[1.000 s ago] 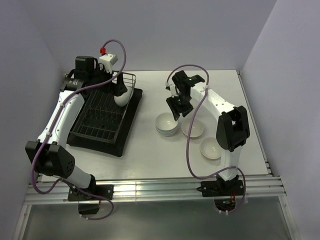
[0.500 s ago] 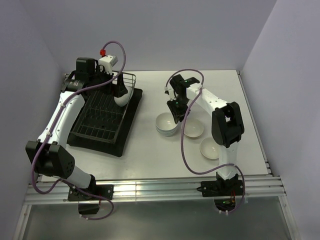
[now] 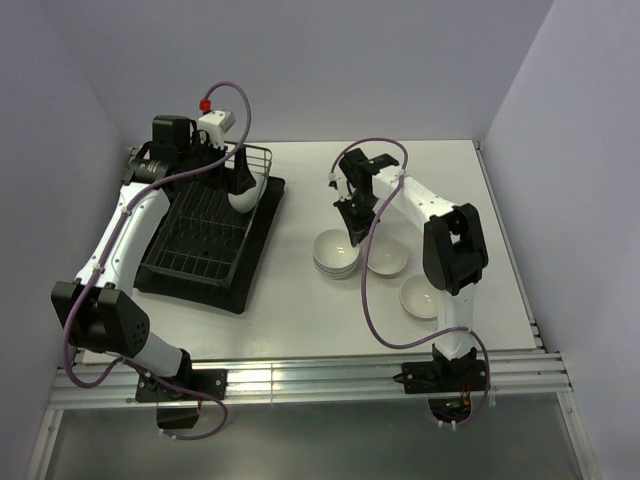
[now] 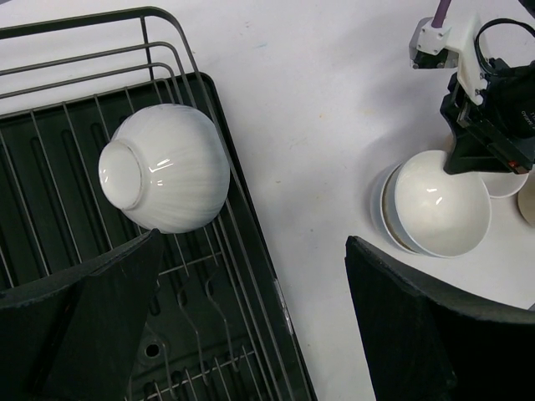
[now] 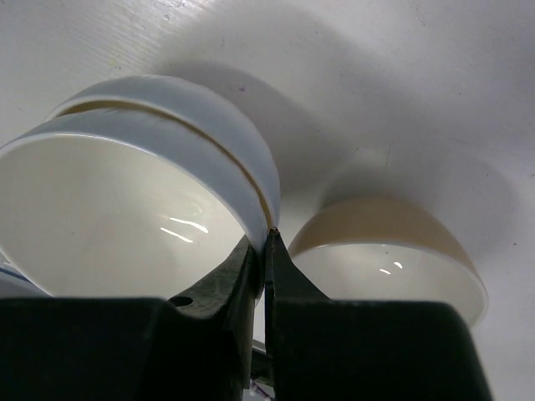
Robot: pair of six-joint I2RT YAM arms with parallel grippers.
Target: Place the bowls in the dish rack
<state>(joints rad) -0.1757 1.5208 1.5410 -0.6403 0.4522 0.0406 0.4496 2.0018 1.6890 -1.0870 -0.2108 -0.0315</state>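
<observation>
Two bowls sit stacked [image 3: 335, 253] mid-table. My right gripper [image 3: 352, 226] is shut on the far-right rim of the top bowl [image 5: 125, 209], one finger inside and one outside, above the lower bowl [image 5: 213, 113]. A tan-bottomed bowl [image 5: 384, 242] lies just right of it. Another bowl [image 4: 167, 178] leans on its side in the far right corner of the dish rack [image 3: 190, 240]. My left gripper [image 4: 251, 259] hovers open over the rack's right edge, with nothing between its fingers. The left wrist view also catches the stacked bowls [image 4: 439, 213].
The rack stands on a black tray [image 3: 255, 275] on the left half of the table. Two single bowls lie right of the stack: one [image 3: 386, 258] next to it, one [image 3: 420, 298] nearer the front edge. Walls enclose the table on three sides.
My right gripper has come down towards the stack and closed on the top bowl's rim. The left arm has not moved.
</observation>
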